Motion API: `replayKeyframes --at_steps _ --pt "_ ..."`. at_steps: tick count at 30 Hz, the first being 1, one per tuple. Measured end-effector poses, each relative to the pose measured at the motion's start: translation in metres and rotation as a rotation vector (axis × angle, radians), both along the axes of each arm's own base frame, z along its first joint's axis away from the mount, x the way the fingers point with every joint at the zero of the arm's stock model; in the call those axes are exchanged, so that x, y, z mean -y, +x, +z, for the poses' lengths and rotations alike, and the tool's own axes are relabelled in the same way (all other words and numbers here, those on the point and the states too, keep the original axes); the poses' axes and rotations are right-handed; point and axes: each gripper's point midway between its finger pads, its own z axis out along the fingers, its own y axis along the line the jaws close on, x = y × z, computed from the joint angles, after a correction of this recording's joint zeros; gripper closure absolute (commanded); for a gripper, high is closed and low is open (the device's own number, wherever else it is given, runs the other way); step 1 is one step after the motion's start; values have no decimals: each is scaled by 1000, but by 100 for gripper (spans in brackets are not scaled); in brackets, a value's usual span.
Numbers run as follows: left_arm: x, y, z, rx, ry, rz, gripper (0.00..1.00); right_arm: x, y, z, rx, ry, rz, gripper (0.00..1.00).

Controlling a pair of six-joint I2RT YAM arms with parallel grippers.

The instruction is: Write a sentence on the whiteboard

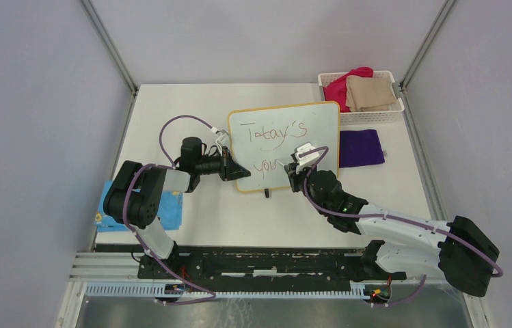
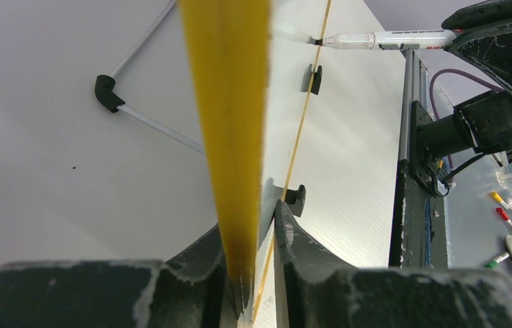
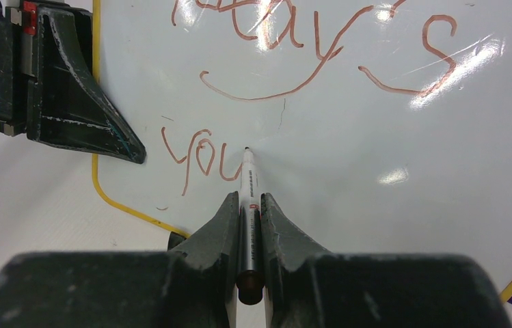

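Marker (image 3: 249, 195) pointing away, tip on whiteboard (image 3: 389, 232)

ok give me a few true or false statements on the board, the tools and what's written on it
The left tool clamps the whiteboard by its left edge. True.
The right tool is empty. False: it is shut on a marker with its tip at the board.
The sentence is finished. False: only "Today's" and "you" are written.
A purple cloth lies right of the whiteboard. True.
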Motion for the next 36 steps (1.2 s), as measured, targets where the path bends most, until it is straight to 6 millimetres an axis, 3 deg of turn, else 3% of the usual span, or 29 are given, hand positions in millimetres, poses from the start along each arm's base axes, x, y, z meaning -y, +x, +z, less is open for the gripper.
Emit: replayKeyframes --at_steps 25,36 --pt "0 0 0 0 -1 -1 98 10 -17 -26 -49 9 34 100" --pt "0 0 0 0 -1 -2 98 12 -16 -11 -22 27 35 100"
